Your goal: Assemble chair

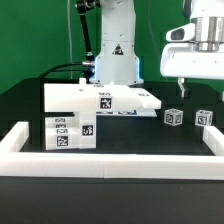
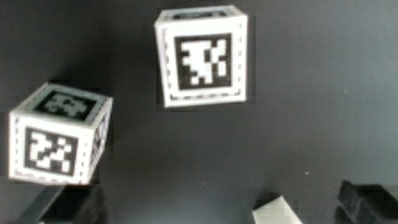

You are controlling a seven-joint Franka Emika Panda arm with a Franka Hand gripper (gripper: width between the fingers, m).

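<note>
Overhead, the gripper [image 1: 196, 90] hangs at two o'clock in the exterior view, jaws spread wide and holding nothing. Below it, at its six o'clock, a small cube [image 1: 173, 117] and a second cube [image 1: 204, 118] of the chair stand near each other, not touching, on the black table [image 1: 130, 140]. At their nine o'clock lies the flat panel [image 1: 100, 98], with a tagged block [image 1: 70, 131] at its seven o'clock.

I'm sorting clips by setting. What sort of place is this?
Likely a robotics lab test bench: a black table fenced by white rails, a plain green backdrop, and white chair parts bearing fiducial tags.
</note>
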